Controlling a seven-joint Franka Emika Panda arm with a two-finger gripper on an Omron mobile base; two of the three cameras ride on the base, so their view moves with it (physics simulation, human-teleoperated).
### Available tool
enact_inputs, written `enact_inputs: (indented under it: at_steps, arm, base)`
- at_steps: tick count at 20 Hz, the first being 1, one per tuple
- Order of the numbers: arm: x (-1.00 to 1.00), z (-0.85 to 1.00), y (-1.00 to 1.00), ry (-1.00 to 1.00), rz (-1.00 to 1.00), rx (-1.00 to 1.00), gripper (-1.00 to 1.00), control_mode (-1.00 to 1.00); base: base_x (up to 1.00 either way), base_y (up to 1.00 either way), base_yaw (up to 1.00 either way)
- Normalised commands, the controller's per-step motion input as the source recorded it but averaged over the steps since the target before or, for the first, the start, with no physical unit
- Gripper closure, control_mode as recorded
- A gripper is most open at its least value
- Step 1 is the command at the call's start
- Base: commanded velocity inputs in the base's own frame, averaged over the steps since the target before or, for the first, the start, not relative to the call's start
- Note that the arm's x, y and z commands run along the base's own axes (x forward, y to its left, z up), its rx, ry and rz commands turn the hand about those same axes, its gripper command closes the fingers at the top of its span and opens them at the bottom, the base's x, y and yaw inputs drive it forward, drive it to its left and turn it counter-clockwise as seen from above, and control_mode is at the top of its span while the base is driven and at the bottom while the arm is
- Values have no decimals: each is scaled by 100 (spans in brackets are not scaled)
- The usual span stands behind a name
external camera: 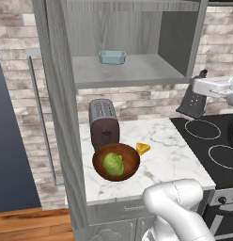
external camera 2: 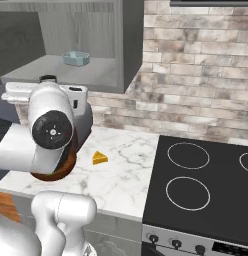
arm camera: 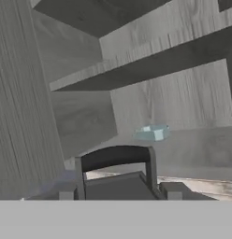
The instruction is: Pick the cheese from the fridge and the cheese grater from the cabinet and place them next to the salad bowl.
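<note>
While the wood-grain cabinet [external camera: 132, 70] stands open ahead of the fingers, its door [external camera: 57, 108] swung out far to their left, the marble counter [external camera: 170, 155] lies below them and the black stovetop [external camera: 217, 141] off to their right. On the cabinet's inner shelf, beyond and above the fingers, sits a small light blue dish [external camera: 112, 57]. On the counter, down and to the left of the fingers, the toaster [external camera: 104, 123] stands against the back wall with the salad bowl [external camera: 116, 161] touching its front. The gripper [arm camera: 119, 191] grasps the cheese grater [external camera: 193, 100]: in the hand view its dark handle arches between the two fingertips [arm camera: 66, 193], and in the left base view the grater hangs tilted in front of the stovetop's rear corner. The cheese [external camera: 143, 148] rests on the counter just beside the bowl's rim, well below and left of the fingers.
</note>
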Motion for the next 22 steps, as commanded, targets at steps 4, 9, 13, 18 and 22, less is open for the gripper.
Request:
enact_inputs:
  at_steps: [4,9,13,18,22]
  arm:
    - [-10,0,0,2,23,5,100,-100]
    - [-1,0,0,10,22,-2,100,-100]
    - [-6,-5,-9,6,16,-12,100,-100]
    - [-5,-34,-21,-4,9,-9,100,-100]
    - [0,-46,-11,-22,5,0,100,-100]
  base:
    - [0,0,0]
    - [0,0,0]
    - [0,0,0]
    - [0,0,0]
    - [0,0,0]
